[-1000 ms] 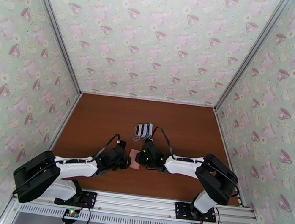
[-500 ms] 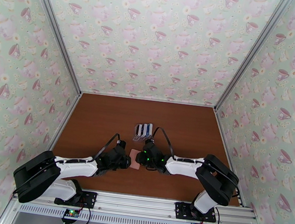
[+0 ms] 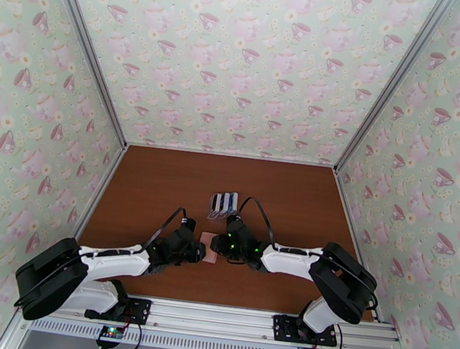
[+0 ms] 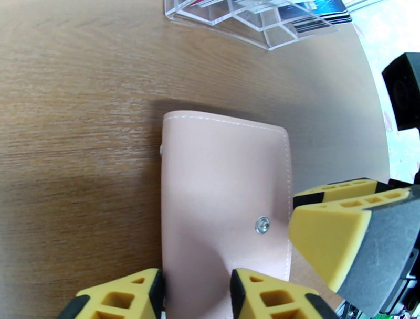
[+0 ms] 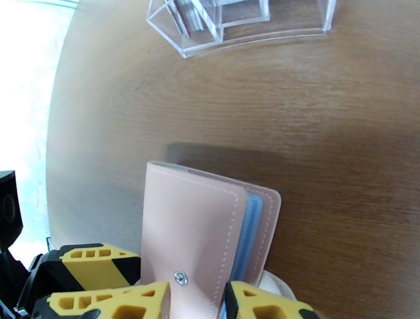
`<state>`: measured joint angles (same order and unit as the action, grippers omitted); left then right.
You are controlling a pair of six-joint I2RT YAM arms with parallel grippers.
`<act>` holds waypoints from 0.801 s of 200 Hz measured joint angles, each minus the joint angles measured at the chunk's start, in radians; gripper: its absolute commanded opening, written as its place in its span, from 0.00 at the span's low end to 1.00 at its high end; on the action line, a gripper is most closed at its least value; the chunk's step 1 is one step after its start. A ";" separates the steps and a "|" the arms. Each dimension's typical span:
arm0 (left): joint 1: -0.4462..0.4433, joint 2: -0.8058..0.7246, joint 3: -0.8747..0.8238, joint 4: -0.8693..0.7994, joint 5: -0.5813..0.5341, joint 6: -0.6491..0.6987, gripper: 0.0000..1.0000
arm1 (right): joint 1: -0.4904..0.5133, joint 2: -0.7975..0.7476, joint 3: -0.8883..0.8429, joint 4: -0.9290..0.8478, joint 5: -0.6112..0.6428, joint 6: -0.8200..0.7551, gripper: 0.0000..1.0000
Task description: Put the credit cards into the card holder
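The pink wallet (image 3: 209,248) lies barely agape on the tabletop (image 3: 162,184) at frame centre, with the cards (image 5: 191,16) in the rack (image 3: 223,203) above. The left fingers (image 4: 121,296) and right fingers (image 5: 262,301) straddle it, narrowly parted; grip unclear. Pin one cover, peel the other slowly.

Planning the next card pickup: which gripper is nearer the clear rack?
Right. The right gripper is at the pink wallet's right side, just short of the clear rack; the left gripper is at the wallet's left side, farther from it.
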<state>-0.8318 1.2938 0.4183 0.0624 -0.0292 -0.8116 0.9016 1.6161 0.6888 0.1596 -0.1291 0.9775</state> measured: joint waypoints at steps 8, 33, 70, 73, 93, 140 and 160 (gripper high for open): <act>0.000 -0.010 0.000 -0.006 0.000 0.001 0.48 | 0.000 0.000 -0.003 0.008 -0.006 0.006 0.34; 0.000 -0.034 0.000 -0.029 0.000 0.007 0.48 | 0.000 0.000 -0.008 0.030 -0.020 0.018 0.34; 0.000 -0.074 0.000 -0.050 0.000 0.018 0.49 | 0.000 0.000 -0.009 0.061 -0.044 0.033 0.34; 0.000 -0.076 0.000 -0.051 0.000 0.019 0.49 | 0.000 0.000 -0.009 0.063 -0.045 0.033 0.34; 0.000 -0.087 0.000 -0.066 0.000 0.027 0.50 | -0.001 0.000 -0.009 0.074 -0.056 0.040 0.34; 0.000 -0.096 0.000 -0.092 -0.001 0.039 0.65 | -0.006 0.000 -0.010 0.094 -0.070 0.049 0.34; 0.000 -0.096 0.000 -0.096 -0.001 0.042 0.68 | -0.006 0.003 -0.010 0.103 -0.071 0.052 0.34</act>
<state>-0.8318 1.1976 0.4187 -0.0338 -0.0303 -0.7700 0.8951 1.6192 0.6792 0.2630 -0.1997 1.0298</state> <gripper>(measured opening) 0.662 0.340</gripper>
